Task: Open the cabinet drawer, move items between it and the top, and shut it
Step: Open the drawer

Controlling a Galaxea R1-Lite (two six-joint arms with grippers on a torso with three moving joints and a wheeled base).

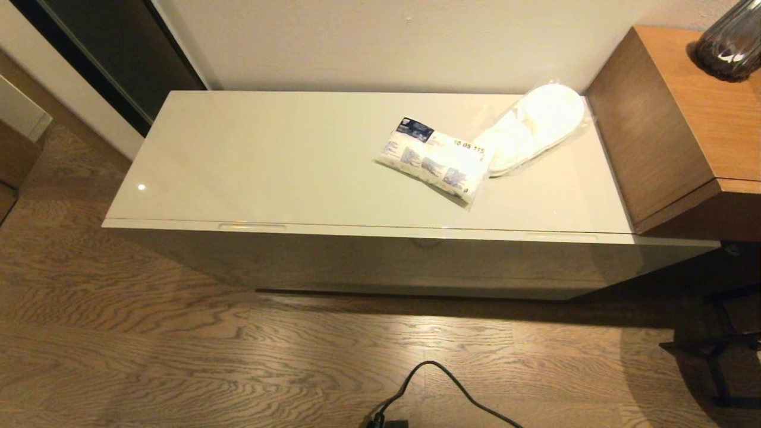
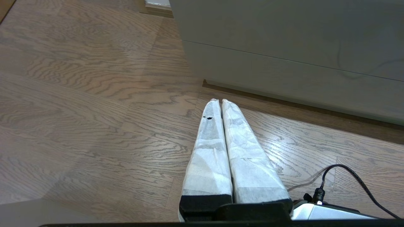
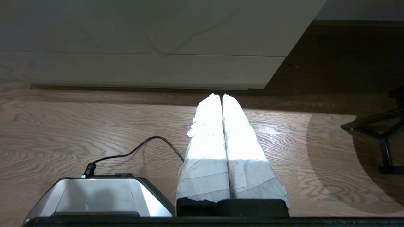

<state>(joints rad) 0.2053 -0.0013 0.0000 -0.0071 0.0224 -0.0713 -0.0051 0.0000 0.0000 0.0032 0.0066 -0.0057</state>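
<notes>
Neither arm shows in the head view; both appear only in their own wrist views, hanging low over the floor. The left tool (image 2: 220,101) has its two white-wrapped fingers (image 2: 210,148) pressed together along their whole length — nothing between them, tips aimed down and forward. The right tool (image 3: 220,95) matches it: its wrapped fingers (image 3: 240,135) meet tip to tip, closed on nothing, with part of the robot's own base just beside it.

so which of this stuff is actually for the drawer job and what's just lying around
For the job:
- glossy cream-white drawer front, shut
- cream-white cabinet top
- white slippers in clear plastic wrap
- white pillow-shaped packet with blue print

Just there:
- orange-brown wooden desk
- dark glass vase
- black cable
</notes>
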